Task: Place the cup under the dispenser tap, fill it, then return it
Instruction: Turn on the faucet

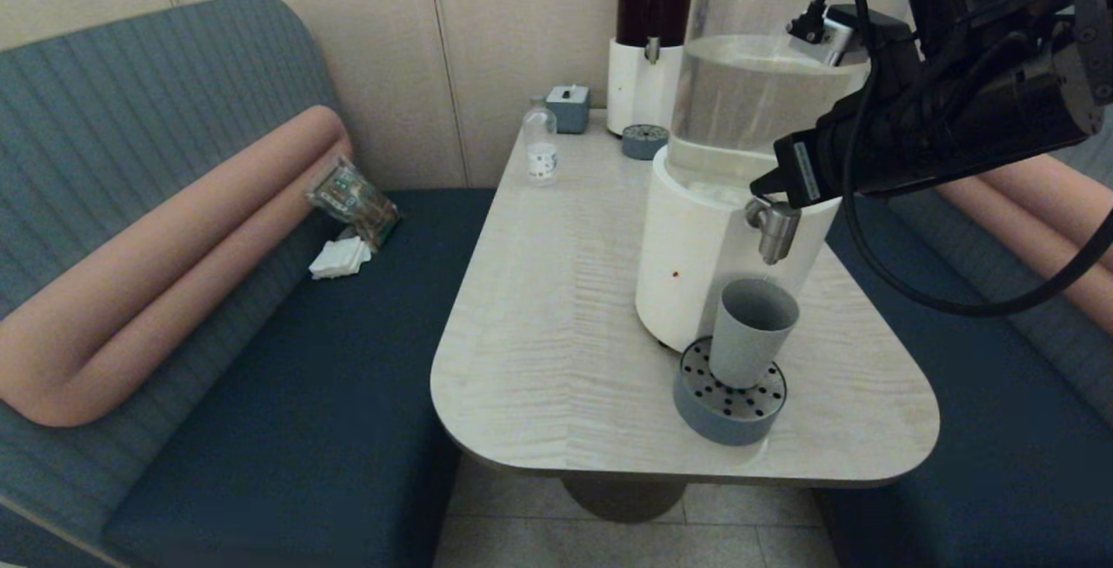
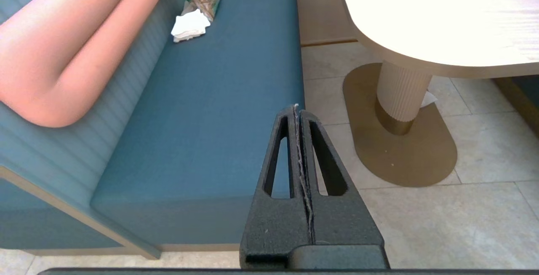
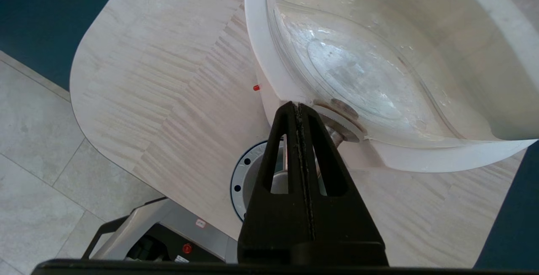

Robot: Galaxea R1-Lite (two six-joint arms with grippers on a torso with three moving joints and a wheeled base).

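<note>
The grey-blue cup (image 1: pixel 752 330) stands upright on a round perforated drip tray (image 1: pixel 729 404), right below the silver dispenser tap (image 1: pixel 774 230) of the big white-based dispenser (image 1: pixel 687 263). My right gripper (image 1: pixel 763 188) is shut and its tips rest against the top of the tap, where it meets the tank. In the right wrist view the right gripper (image 3: pixel 297 105) hides most of the tap (image 3: pixel 338 136) and the cup (image 3: pixel 279 182). No stream of liquid shows. My left gripper (image 2: pixel 297 108) is shut and empty, parked low over the bench seat's edge.
A slimmer dark-red dispenser (image 1: pixel 652 11) with its own small tray (image 1: pixel 644 141), a clear bottle (image 1: pixel 541 146) and a grey-blue box (image 1: pixel 569 107) stand at the table's far end. A snack packet (image 1: pixel 352 198) and a napkin (image 1: pixel 340 257) lie on the left bench.
</note>
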